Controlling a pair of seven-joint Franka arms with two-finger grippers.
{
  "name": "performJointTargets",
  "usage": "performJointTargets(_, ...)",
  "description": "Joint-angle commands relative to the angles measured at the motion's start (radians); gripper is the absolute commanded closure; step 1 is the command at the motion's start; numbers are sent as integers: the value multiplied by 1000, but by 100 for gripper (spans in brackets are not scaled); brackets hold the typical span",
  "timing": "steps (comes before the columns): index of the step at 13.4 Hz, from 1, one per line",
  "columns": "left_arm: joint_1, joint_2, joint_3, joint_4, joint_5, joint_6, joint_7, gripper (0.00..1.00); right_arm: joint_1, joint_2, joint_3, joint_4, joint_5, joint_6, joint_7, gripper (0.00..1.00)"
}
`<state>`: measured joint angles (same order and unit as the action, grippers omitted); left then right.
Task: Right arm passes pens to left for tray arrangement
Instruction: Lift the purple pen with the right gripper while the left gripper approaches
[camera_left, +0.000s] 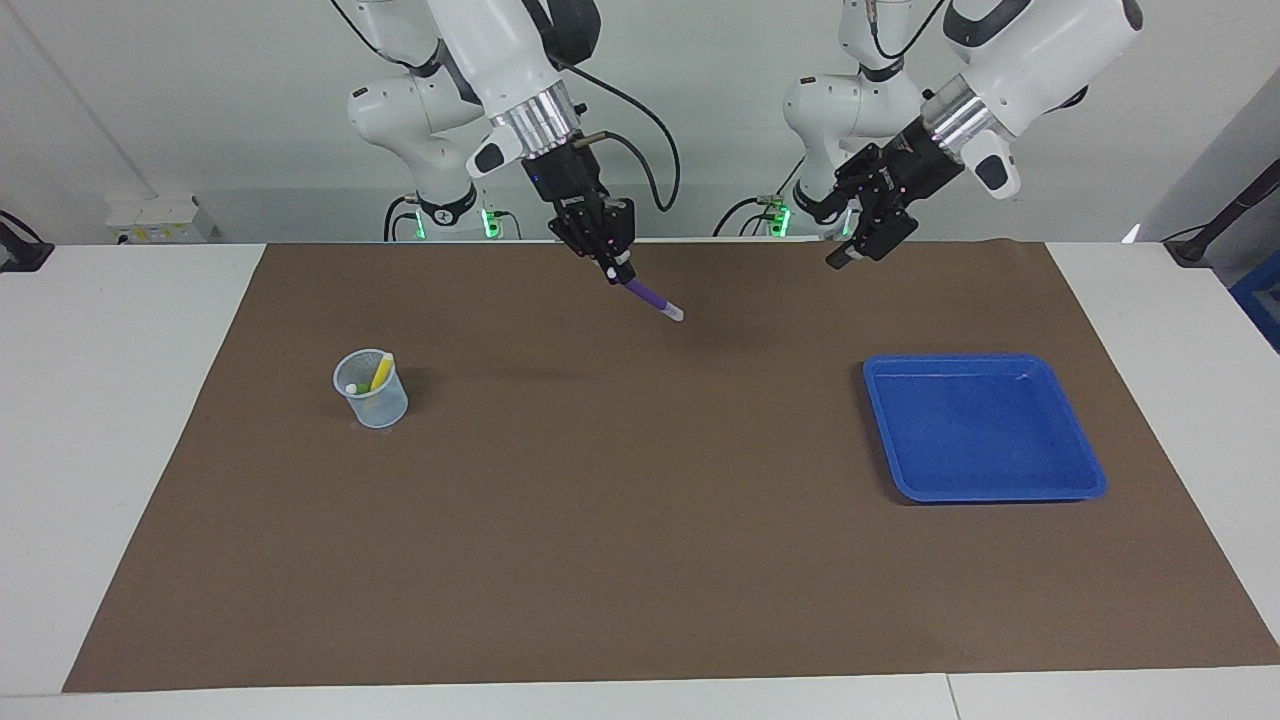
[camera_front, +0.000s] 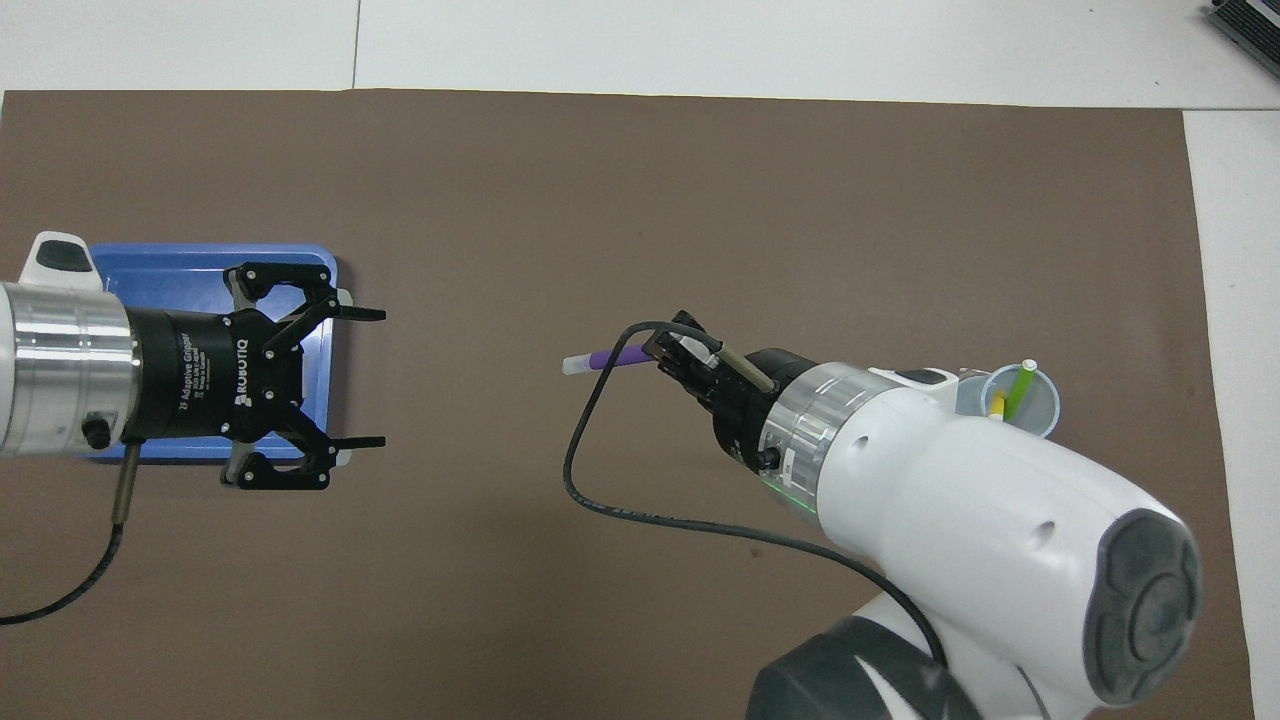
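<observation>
My right gripper (camera_left: 618, 270) is shut on the purple pen (camera_left: 650, 297), held tilted in the air over the middle of the brown mat, its pale end pointing toward the left arm. It also shows in the overhead view (camera_front: 662, 357), with the purple pen (camera_front: 612, 357). My left gripper (camera_left: 858, 252) is open and empty, raised, its fingers pointing toward the pen; from above it (camera_front: 362, 377) covers the edge of the blue tray (camera_front: 160, 265). The tray (camera_left: 985, 430) has nothing in it. The green pen (camera_front: 1018, 386) and yellow pen (camera_left: 382, 372) stand in a small pale-blue cup (camera_left: 372, 390).
The cup (camera_front: 1035, 412) stands on the mat toward the right arm's end of the table. The brown mat (camera_left: 620, 520) covers most of the white table. A black cable (camera_front: 590, 480) loops from the right wrist.
</observation>
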<state>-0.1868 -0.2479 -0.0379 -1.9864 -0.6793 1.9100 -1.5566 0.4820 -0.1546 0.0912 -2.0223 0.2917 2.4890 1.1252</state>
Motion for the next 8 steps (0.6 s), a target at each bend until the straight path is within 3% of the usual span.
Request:
performJointTargets(1, -72, -71, 12, -124, -25, 177, -92, 0, 36, -33, -5, -44, 23, 34, 27, 100)
performJointTargets(8, -227, -73, 12, -210, -49, 415, -220, 0, 75, -26, -4, -56, 23, 94, 53, 100)
